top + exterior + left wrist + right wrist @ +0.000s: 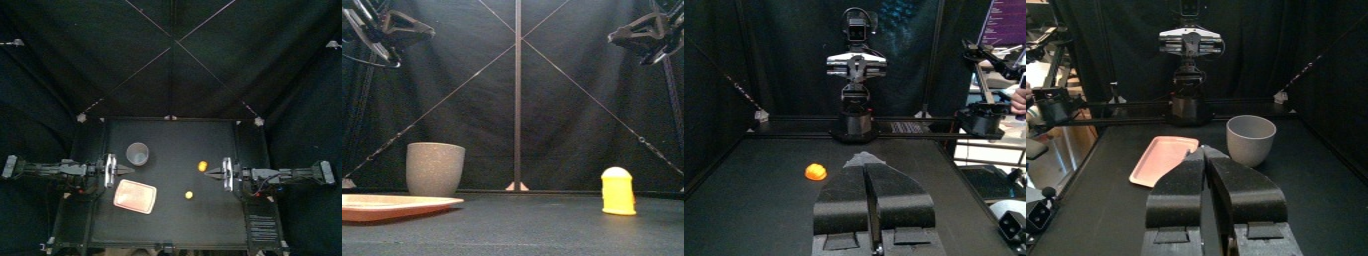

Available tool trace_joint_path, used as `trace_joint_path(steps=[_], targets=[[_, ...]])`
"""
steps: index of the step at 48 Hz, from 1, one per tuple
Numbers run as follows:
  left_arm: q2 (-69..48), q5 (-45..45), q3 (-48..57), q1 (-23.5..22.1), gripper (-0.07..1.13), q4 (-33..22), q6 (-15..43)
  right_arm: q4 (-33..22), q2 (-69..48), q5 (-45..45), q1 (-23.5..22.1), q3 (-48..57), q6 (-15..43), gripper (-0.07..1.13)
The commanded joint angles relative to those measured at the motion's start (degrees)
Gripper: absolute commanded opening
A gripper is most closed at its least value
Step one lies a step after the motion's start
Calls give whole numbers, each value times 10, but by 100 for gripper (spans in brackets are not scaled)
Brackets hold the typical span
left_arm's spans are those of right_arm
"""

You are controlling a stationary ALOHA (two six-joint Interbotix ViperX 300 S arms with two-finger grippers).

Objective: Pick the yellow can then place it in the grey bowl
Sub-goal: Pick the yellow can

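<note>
my left gripper (867, 163) hangs raised over the left side of the table (174, 135), jaws pressed together with nothing between them. my right gripper (1208, 156) hangs the same way over the right side, closed and empty. the yellow can (617, 191) stands upright right of the middle, toward the front, and neither of my grippers touches it. a small orange toy (203, 165) lies a little behind it. the grey cup (434, 168) stands upright at the left, well apart from the can, with the pink tray (135, 196) lying flat in front of it.
</note>
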Motion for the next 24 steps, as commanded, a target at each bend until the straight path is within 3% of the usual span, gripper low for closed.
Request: trace_joint_path(steps=[1, 10, 17, 24], targets=[[9, -3, 8, 4, 4, 1, 1, -1, 25, 0, -2, -1, -2, 3], [10, -6, 17, 4, 0, 3, 1, -17, 119, 9, -29, 11, -1, 4], [10, -14, 14, 5, 0, 16, 2, -17, 183, 9, -25, 3, 1, 5], [11, -25, 14, 12, 0, 30, 2, -14, 229, 0, -5, -17, 1, 17]])
